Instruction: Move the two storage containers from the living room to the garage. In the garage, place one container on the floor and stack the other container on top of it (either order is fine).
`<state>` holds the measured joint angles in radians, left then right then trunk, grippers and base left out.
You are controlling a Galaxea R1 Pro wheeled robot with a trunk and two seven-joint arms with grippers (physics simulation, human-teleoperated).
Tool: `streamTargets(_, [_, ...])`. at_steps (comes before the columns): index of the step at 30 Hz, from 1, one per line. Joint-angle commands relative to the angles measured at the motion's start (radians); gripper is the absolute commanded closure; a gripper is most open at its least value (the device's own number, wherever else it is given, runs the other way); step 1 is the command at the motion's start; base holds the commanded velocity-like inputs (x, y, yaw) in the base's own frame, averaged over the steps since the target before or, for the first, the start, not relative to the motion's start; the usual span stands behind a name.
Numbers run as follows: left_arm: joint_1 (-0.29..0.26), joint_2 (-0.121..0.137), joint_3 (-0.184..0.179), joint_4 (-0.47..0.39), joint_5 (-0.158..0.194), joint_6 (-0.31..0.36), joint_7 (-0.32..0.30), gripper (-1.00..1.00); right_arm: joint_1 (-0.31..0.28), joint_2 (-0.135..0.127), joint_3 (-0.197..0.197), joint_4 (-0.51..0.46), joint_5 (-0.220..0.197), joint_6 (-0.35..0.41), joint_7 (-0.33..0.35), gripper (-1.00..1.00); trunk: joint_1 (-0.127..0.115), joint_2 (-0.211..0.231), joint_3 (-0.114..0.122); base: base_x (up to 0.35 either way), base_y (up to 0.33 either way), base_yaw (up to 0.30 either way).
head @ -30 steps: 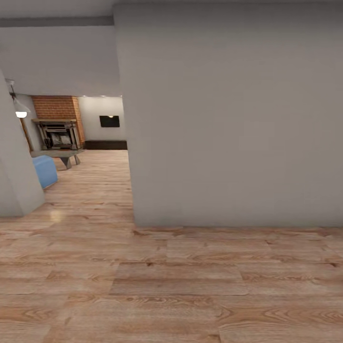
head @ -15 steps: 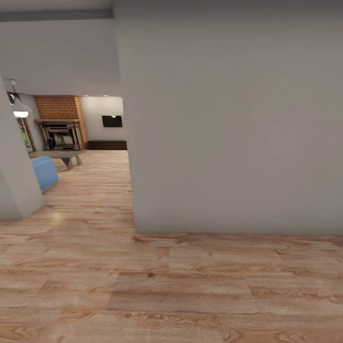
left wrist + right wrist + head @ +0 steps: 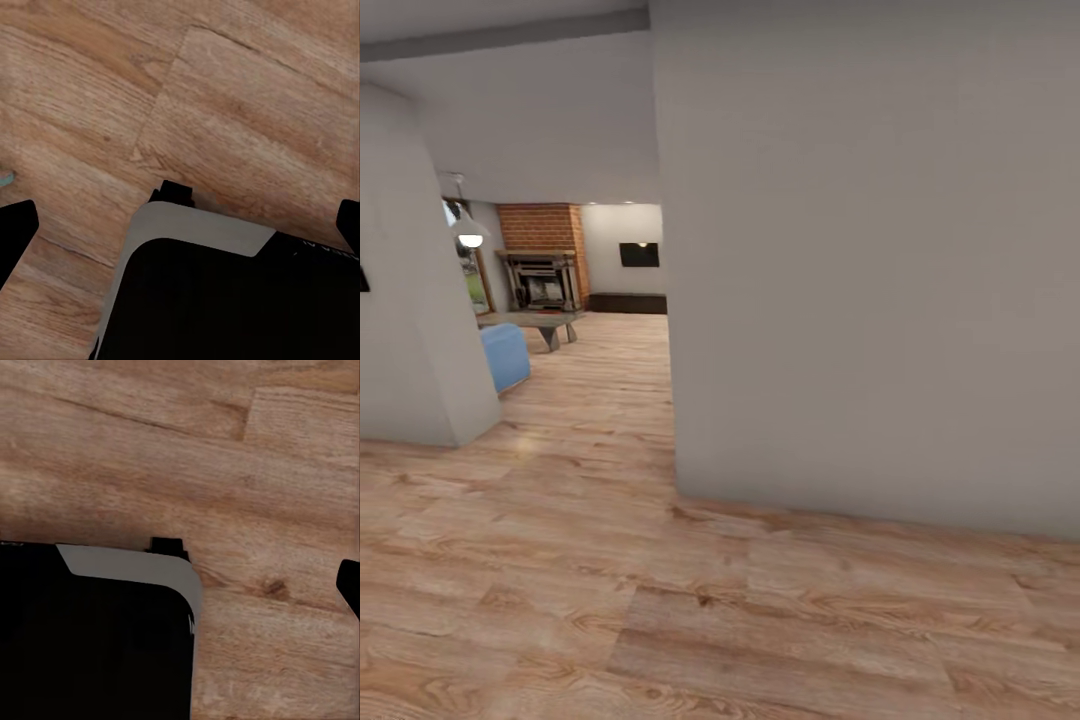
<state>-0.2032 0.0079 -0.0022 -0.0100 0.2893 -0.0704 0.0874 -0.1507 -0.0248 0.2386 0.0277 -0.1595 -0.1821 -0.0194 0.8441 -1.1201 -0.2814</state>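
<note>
- Head view: a broad plain grey-white wall [image 3: 870, 260] stands directly before me on the light wood plank floor [image 3: 660, 600].
- Beyond its left edge opens the living room, with a red brick fireplace [image 3: 542, 268], a low grey table [image 3: 540, 322], the blue sofa corner [image 3: 506, 354] and a white hanging lamp [image 3: 470, 236].
- My left hand [image 3: 180, 217]: dark fingers [image 3: 15, 232] spread apart over bare planks, grasping nothing.
- My right hand: one dark fingertip [image 3: 349, 585] shows; I cannot tell its state.
</note>
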Motion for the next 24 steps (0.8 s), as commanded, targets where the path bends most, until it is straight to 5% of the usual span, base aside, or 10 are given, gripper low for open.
streamTargets(1, [-0.001,0.0,-0.001,0.001,0.004,-0.003,0.002,-1.0,-0.001,0.0,0.008,0.003,-0.011,-0.006,-0.001,-1.0,0.001,-0.001,-0.001,0.325,0.0,0.269])
streamTargets(24, [-0.001,0.0,-0.001,0.001,0.004,-0.004,0.002,-1.0,-0.001,0.0,0.004,0.003,-0.021,-0.007,-0.002,-1.0,0.001,-0.001,-0.001,0.325,0.0,0.282])
